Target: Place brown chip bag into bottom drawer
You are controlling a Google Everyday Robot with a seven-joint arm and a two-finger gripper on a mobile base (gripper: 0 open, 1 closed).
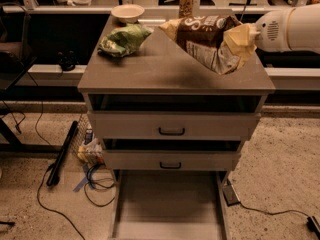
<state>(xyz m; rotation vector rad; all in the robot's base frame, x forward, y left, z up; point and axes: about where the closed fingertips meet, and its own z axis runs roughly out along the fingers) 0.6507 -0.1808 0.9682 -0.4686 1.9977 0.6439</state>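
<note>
The brown chip bag [209,40] hangs in the air above the right half of the cabinet top, tilted, dark panel with white lettering up and pale yellow ends. My gripper [246,38] comes in from the right on a white arm and is shut on the bag's right end, its fingers hidden by the foil. The bottom drawer [170,204] is pulled out at the foot of the cabinet, a shallow grey tray with a bare floor, well below the bag.
A green wrinkly chip bag [122,39] lies at the top's left. A pale bowl [127,12] and a can [186,2] stand at the back. Two drawer fronts with black handles [171,131] are shut. Cables and a black bar [62,154] lie on the floor at left.
</note>
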